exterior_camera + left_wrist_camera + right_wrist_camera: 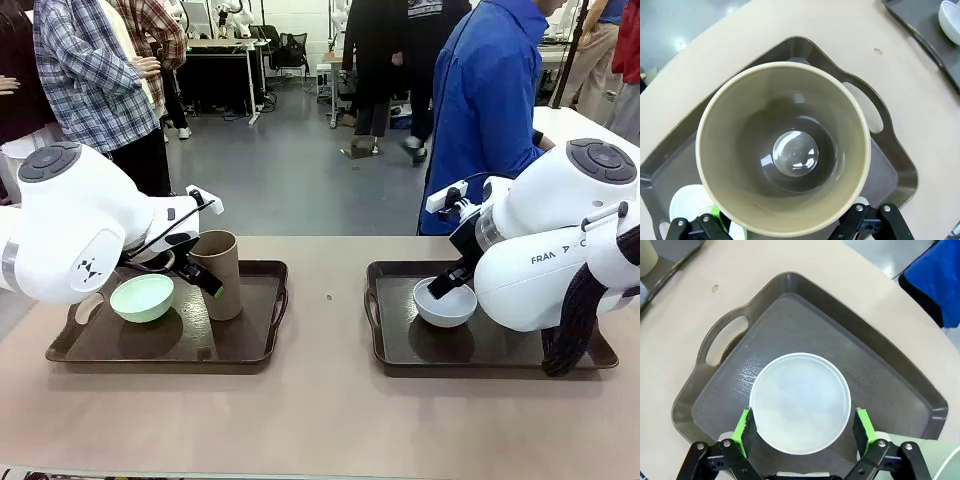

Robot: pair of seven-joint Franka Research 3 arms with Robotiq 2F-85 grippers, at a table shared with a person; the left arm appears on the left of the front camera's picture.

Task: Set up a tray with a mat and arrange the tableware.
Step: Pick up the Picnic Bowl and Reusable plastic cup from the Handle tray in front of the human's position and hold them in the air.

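Observation:
Two dark trays stand on the table, each with a dark grey mat (805, 325) lining its floor. On the left tray (255, 352) are a mint green bowl (142, 297) and a tall tan-brown cup (220, 272). My left gripper (205, 272) is open around the cup; the left wrist view looks straight down into this cup (785, 150), with a finger (875, 222) on either side. On the right tray (392, 352) the pale blue-white bowl (444, 305) sits between the green pads (746, 429) of my open right gripper (804, 432).
A strip of bare tan table (325, 300) separates the trays, and more lies along the near edge. A person in a blue jacket (490, 110) stands at the far side behind the right tray. Other people stand farther back.

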